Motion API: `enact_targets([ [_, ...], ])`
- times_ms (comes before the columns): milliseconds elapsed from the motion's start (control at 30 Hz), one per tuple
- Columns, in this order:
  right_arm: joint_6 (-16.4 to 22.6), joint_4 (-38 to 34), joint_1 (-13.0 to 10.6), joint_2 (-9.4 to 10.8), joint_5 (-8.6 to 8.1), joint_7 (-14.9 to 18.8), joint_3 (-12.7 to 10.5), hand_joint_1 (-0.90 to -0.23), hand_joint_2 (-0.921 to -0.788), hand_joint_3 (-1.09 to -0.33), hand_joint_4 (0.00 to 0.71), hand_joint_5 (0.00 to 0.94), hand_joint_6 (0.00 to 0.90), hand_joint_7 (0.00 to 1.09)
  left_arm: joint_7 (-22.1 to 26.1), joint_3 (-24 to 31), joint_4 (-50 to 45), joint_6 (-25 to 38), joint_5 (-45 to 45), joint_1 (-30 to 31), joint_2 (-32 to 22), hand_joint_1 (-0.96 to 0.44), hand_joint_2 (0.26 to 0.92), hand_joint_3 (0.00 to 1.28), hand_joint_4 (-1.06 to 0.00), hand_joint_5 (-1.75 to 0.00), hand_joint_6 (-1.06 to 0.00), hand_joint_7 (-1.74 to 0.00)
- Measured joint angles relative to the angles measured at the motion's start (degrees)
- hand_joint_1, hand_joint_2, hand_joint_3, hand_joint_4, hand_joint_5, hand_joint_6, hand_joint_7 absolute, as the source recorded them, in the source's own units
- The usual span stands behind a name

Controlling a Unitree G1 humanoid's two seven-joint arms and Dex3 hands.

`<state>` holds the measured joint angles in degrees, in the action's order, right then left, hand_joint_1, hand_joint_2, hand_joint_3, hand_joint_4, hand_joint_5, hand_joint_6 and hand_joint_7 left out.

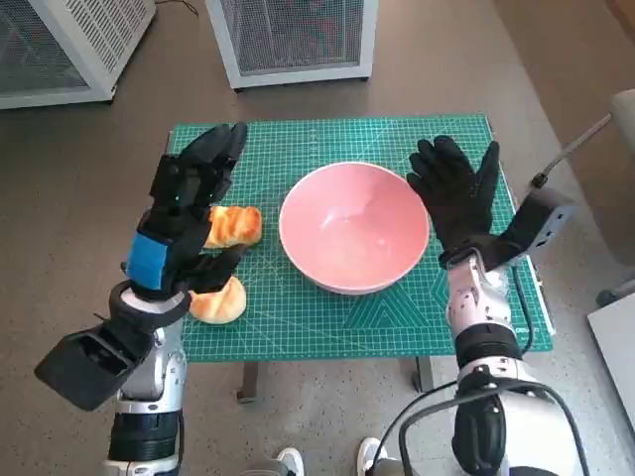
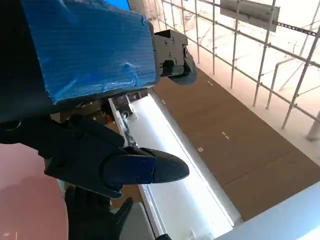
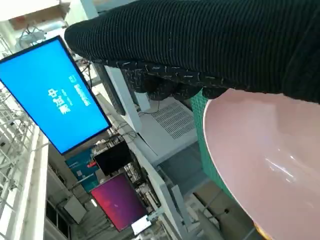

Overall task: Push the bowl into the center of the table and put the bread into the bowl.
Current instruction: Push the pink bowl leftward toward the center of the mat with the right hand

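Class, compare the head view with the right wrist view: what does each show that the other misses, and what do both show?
Only the head view shows the two bread pieces, the left hand and the whole table. Only the right wrist view shows the blue screen and a magenta one. Both show the pink bowl, the green mat and the gloved right hand.

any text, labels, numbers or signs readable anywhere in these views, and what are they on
Blue screen, right wrist view: white characters and a small line beside them, too blurred to read.
Purple-red screen below it: no text legible.
Green cutting mat, head view: printed grid lines only; any ruler numbers are too small to read.
Pink bowl, bread, left hand and right hand: no markings visible.
Left wrist view: nothing readable.
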<state>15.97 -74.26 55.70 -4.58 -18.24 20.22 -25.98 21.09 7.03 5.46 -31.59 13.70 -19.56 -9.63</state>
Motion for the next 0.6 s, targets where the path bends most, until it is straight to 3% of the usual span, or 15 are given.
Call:
enact_targets([
  [400,0.09,0.08,1.15,0.29,0.94,-0.12,1.16,-0.283,-0.921,-0.668,0.302,0.013,0.169,0.45,-0.59,0.5,-0.41,-0.73,-0.06,1.06,-0.09,-0.56,0.921,0.35,-0.22,0.0,-0.04,-0.52],
  [600,3.82,2.03,1.7,-0.05,1.57,1.01,2.32,-0.316,-0.921,-0.65,0.312,0.014,0.162,0.46,-0.6,0.95,-0.44,-0.73,0.22,1.66,-0.27,-0.56,0.921,0.34,-0.22,0.0,-0.06,-0.49],
])
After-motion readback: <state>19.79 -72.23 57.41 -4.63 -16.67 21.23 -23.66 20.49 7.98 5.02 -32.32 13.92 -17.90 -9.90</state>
